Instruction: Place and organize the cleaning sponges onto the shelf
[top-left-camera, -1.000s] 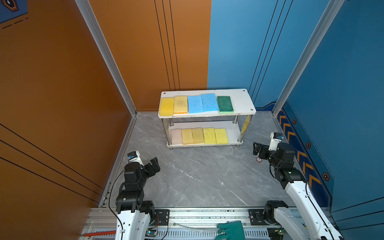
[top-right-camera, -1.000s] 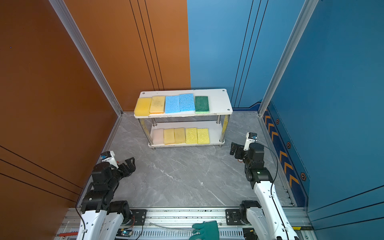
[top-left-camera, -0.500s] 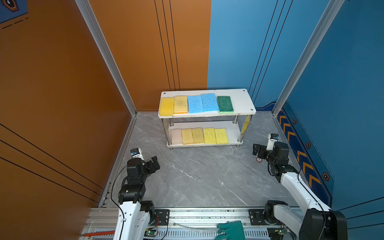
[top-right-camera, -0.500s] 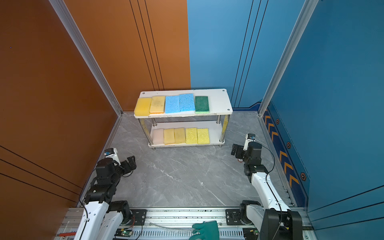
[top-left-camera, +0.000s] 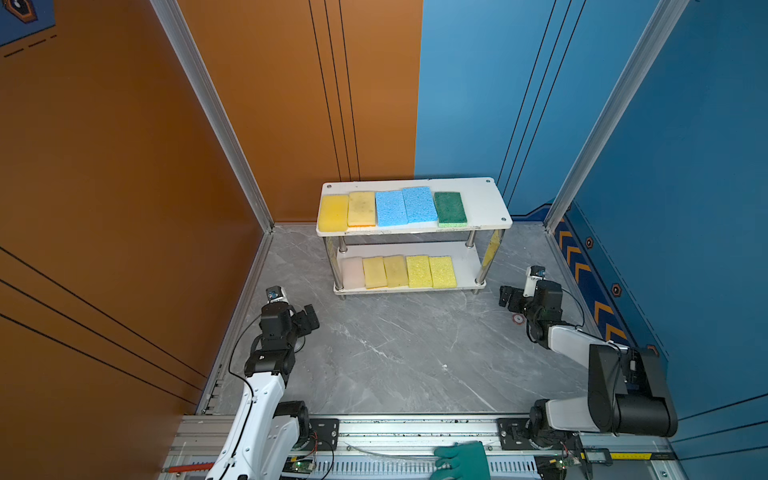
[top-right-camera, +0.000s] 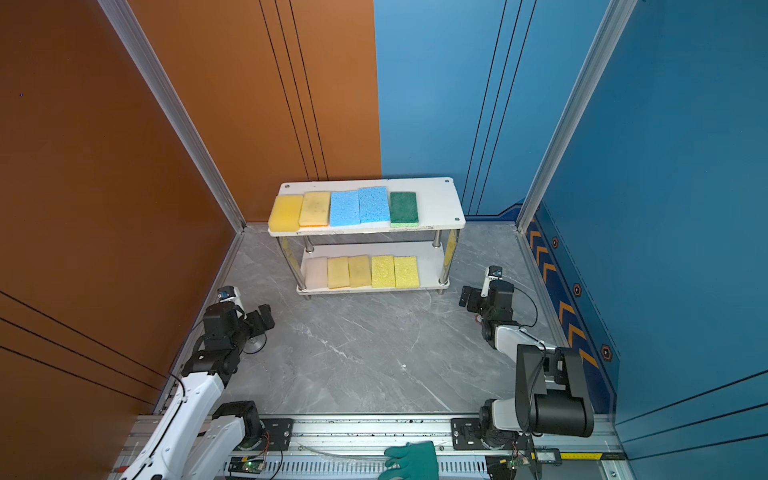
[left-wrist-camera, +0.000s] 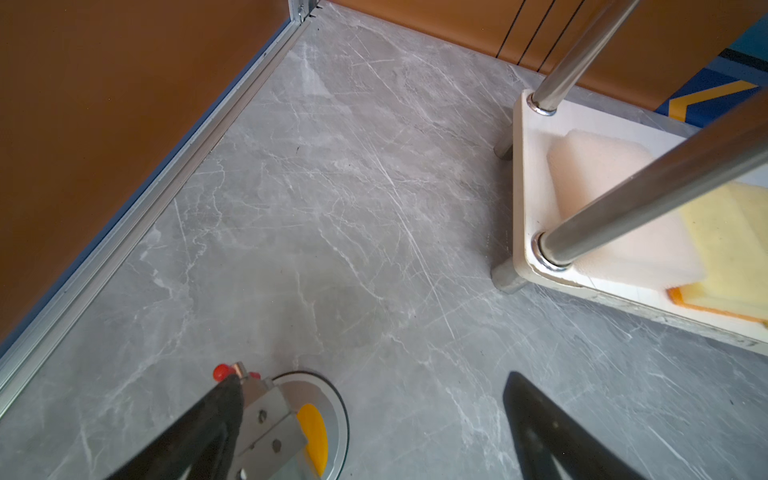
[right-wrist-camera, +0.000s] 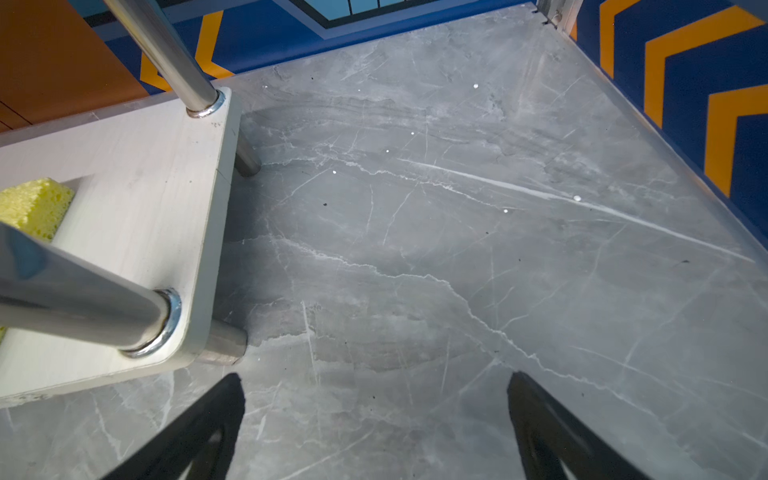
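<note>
Off to the left of the shelf, the left claw (top-left-camera: 308, 321) hangs low over the grey counter (top-left-camera: 395, 353), jaws spread wide and empty. Ahead of it and to its right stands the shelf (top-left-camera: 482, 203), with all ten cleaning sponges (top-left-camera: 390, 208) lying flat on it in two rows of five; none lies on the counter. The pink-beige sponge (left-wrist-camera: 602, 199) on the lower board is the one nearest this claw. The sponges look light, soft and porous, so they should squash under pressure yet resist slipping. Most touch their neighbours along the long sides, which leaves little room for a finger between them. A pinch from above and below at a front short end seems the better hold for any straightening. The dark green sponge (top-left-camera: 450, 207) sits slightly apart and looks easier to take across its width. Beyond the shelf's right end, the right claw (top-left-camera: 509, 297) is likewise wide open, holding nothing, with the lower board's bare corner just beside it.
</note>
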